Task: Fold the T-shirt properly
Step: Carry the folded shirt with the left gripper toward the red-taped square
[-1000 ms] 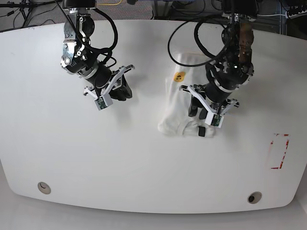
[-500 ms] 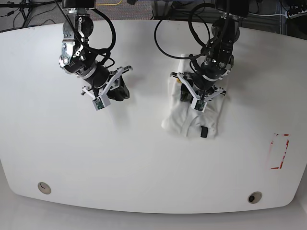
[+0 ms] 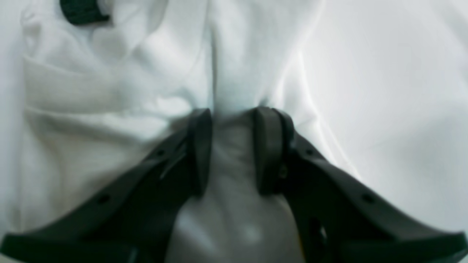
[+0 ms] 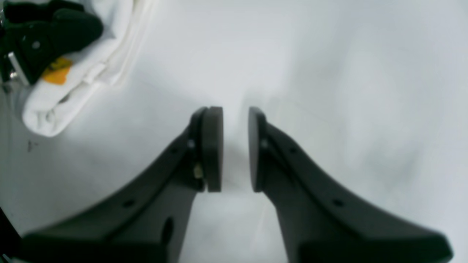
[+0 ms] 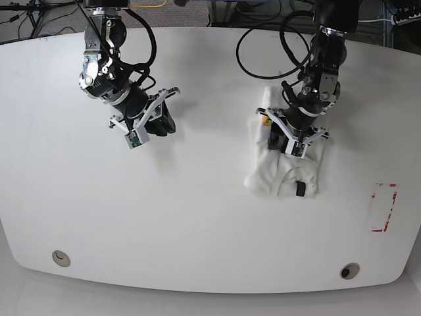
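The T-shirt (image 5: 260, 176) lies as a folded white bundle right of the table's middle, with a small orange mark (image 5: 265, 120) near its far end and a black tag (image 5: 300, 189) near its front. My left gripper (image 5: 283, 143) presses down on the bundle. In the left wrist view it (image 3: 234, 113) is slightly open against the white T-shirt (image 3: 109, 91). My right gripper (image 5: 166, 122) hovers over bare table at the left. The right wrist view shows it (image 4: 236, 109) slightly open with nothing between the pads, and the T-shirt (image 4: 73, 84) at the upper left.
The white table (image 5: 197, 217) has a red-outlined rectangle (image 5: 383, 207) near its right edge. Two round holes (image 5: 60, 257) (image 5: 349, 270) sit near the front edge. Cables hang behind the far edge.
My left gripper has slid the T-shirt bundle to the right and slightly toward the front. The right gripper has shifted a little toward the back.
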{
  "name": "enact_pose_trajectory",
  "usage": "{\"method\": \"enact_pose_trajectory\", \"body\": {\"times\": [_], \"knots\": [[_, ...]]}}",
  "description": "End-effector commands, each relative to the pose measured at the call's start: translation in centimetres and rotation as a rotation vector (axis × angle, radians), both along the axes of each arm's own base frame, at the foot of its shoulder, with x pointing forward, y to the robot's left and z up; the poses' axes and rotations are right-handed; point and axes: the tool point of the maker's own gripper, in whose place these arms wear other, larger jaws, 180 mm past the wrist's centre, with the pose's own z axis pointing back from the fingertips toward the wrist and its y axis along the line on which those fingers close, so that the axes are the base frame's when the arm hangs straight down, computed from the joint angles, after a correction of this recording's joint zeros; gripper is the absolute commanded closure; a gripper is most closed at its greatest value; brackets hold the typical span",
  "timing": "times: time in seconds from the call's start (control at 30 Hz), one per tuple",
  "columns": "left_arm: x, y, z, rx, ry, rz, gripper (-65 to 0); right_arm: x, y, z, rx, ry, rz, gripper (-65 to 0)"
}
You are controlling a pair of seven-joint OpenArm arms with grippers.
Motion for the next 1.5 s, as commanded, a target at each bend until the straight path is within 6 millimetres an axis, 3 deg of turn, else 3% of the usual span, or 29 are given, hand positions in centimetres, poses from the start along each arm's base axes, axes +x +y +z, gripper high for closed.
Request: {"method": "enact_pose_trajectory", "body": {"times": [0.0, 0.23, 0.53, 0.7, 0.9, 1.3, 1.47], "knots": [[-4.3, 4.8, -4.2, 0.191, 0.217, 0.011, -17.8, 0.9, 0.1, 2.0, 0.015, -0.074, 0.004, -10.9], [-5.9, 10.6, -3.0, 0.266, 0.23, -0.003, -17.8, 1.0, 0.2, 2.4, 0.013, -0.084, 0.006, -10.9], [-7.2, 21.3, -0.8, 0.374, 0.281, 0.028, -17.8, 1.0, 0.3, 3.0, 0.012, -0.102, 0.011, -10.9], [-8.2, 25.3, -0.2, 0.399, 0.319, 0.064, -17.8, 1.0, 0.3, 3.0, 0.012, -0.102, 0.011, -10.9], [-9.4, 28.1, -0.2, 0.417, 0.371, 0.068, -17.8, 1.0, 0.5, 3.0, 0.013, -0.102, 0.017, -10.9], [-10.0, 30.9, 0.5, 0.414, 0.36, 0.097, -17.8, -0.2, 0.9, 2.6, 0.003, -0.096, 0.063, -10.9], [-8.7, 31.9, 2.0, 0.436, 0.33, 0.095, -17.8, -1.1, 1.1, 2.4, -0.006, -0.093, 0.087, -10.9]]}}
